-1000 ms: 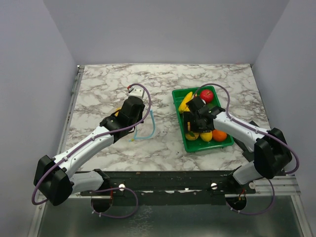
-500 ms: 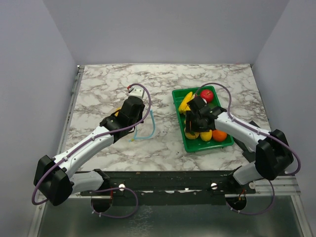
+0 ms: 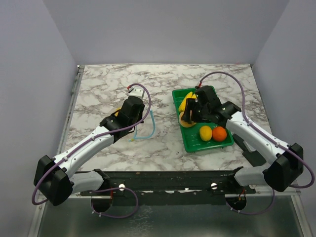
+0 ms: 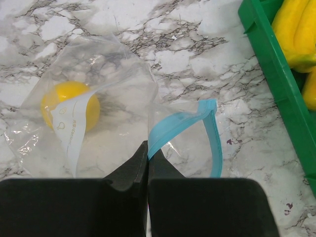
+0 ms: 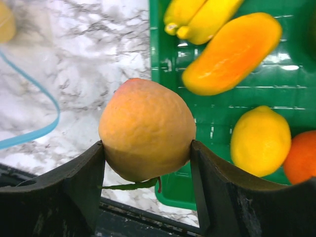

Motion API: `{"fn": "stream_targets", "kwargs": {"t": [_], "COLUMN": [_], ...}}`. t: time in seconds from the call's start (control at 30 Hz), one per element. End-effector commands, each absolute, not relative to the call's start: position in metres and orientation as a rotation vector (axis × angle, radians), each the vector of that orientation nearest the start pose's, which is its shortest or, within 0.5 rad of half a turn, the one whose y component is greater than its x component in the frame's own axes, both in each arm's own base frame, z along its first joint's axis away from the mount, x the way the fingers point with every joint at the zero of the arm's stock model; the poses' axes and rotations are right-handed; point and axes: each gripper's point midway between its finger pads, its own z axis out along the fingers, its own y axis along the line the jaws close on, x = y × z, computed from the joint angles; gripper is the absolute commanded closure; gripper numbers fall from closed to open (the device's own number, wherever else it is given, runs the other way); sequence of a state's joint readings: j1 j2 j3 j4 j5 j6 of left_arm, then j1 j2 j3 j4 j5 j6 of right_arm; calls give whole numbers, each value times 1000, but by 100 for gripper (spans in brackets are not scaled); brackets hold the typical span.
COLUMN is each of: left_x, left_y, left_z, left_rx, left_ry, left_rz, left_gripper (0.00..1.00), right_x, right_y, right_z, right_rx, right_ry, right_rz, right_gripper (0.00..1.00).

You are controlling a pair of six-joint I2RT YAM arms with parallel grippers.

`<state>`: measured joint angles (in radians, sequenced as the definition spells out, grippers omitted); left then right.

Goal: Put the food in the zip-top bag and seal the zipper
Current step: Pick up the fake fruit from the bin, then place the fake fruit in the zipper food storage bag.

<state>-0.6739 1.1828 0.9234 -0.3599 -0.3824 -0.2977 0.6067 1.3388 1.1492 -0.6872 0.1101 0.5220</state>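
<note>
Peach-orange round plastic fruit (image 5: 146, 126) clamped in my right gripper (image 5: 147, 165) over the green ribbed tray's (image 5: 157, 54) edge, left gripper (image 4: 148, 154) pinching the clear bag's (image 4: 118, 74) light blue zipper strip (image 4: 211, 133), yellow lemon (image 4: 64, 101) inside.

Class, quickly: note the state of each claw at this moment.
Left claw: shut on the zipper of the zip-top bag.
Right claw: holding a round orange fruit.

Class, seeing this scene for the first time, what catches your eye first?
The right hand grips a peach-coloured fruit above the edge of the green tray. On the marble beside it, the left hand pinches the blue zipper of the clear bag, one yellow fruit already inside.
</note>
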Motion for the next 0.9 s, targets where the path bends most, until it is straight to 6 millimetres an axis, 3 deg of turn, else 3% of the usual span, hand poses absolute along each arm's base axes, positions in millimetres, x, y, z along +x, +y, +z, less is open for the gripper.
{"fn": "stream_targets", "kwargs": {"t": [0.0,0.37,0.87], "left_x": [304,305,305], "left_y": [-176,-176,-175], "left_z": [181,181,183], "left_rx": [196,193,193], "left_ry": [2129,2130,2126], "left_rz": [-174,-175,-184], "left_gripper": [100,100,100], "right_x": [276,264,265], "right_y": [224,281,356], "right_z": [188,210,201], "right_rx": [-134,-218,-310], "right_ry": [2431,2359,2358], "right_rz": [575,894,932], "right_gripper": [63,63,63]}}
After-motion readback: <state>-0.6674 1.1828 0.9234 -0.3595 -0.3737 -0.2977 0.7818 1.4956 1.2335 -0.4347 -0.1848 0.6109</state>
